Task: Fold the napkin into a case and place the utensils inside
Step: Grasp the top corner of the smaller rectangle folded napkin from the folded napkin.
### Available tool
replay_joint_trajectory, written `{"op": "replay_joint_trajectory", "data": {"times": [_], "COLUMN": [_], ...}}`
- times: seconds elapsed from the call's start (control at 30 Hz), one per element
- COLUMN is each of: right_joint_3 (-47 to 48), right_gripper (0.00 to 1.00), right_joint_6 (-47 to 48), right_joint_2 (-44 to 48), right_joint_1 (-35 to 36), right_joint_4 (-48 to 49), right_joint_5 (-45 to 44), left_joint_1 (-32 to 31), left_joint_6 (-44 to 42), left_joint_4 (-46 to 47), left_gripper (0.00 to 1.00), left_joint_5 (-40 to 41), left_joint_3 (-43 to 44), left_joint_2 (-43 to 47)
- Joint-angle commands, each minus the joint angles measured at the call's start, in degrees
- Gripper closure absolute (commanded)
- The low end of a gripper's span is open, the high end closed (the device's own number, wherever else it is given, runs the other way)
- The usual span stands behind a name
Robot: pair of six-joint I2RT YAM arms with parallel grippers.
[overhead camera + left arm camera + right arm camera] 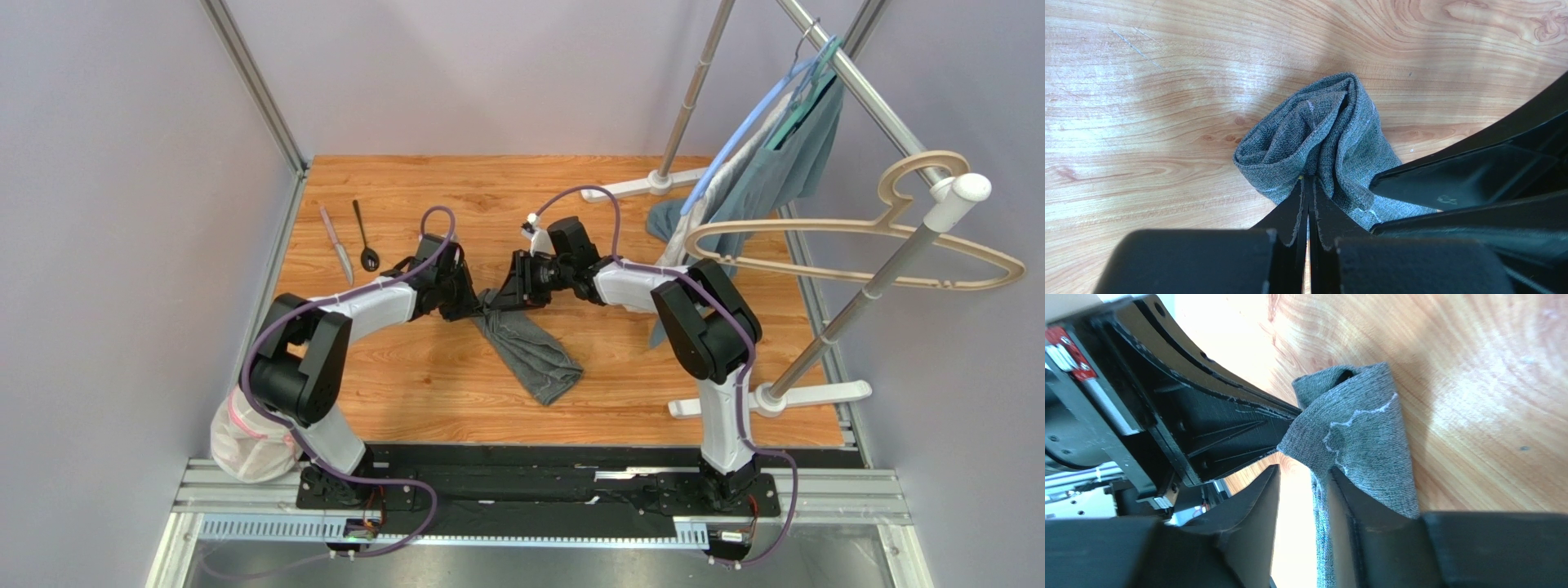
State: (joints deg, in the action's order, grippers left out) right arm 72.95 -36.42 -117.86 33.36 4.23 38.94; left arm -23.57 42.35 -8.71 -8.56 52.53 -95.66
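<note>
Left hand (1309, 184) is clamped on the napkin's (536, 352) bunched top end, right hand (1304, 471) is touching-close beside it with its grip slack, fingers apart around a cloth edge, and the napkin's long axis trails from both hands along the worktop (405, 392) toward the right arm's base.

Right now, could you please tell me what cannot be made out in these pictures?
Top view: upper end of napkin, hidden beneath left gripper and right gripper.
Top view: knife and spoon, too small for detail.
Right wrist view: napkin's lower length, hidden behind fingers.
</note>
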Motion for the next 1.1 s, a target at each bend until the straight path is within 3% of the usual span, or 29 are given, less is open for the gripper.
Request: {"op": "replay_joint_trajectory", "data": {"times": [0.0, 0.1, 0.43, 0.57, 0.77, 1.07], "right_joint_3": [1.0, 1.2, 3.5, 2.4, 0.1, -6.1], "right_gripper": [0.66, 0.78, 0.93, 0.99, 1.00, 1.00], "right_joint_6": [-0.6, -0.5, -2.2, -7.1, -12.5, -19.0], "right_joint_2": [1.8, 1.3, -3.0, -5.3, -7.4, -6.1], "right_joint_1": [-0.8, -0.8, -0.4, 0.6, 1.7, 2.6], "right_joint_4": [3.0, 3.3, 4.6, 10.9, 16.9, 22.1], "right_joint_5": [0.7, 0.6, 1.7, 3.4, 2.1, -9.0], "left_joint_1": [0.2, 0.2, 0.2, 0.2, 0.2, 0.2], "left_joint_6": [0.3, 0.2, 0.3, 0.1, 0.0, 2.8], "left_joint_4": [1.4, 1.2, 1.5, 1.6, 2.1, 3.4], "left_gripper": [1.00, 1.00, 1.00, 1.00, 1.00, 1.00], "left_joint_5": [-0.8, -0.7, -1.5, -1.9, -3.8, -8.8], "left_joint_3": [-0.1, -0.1, 0.4, 0.4, 0.4, -1.1], "left_joint_2": [-0.1, 0.1, 0.0, 0.6, 1.2, 3.7]}}
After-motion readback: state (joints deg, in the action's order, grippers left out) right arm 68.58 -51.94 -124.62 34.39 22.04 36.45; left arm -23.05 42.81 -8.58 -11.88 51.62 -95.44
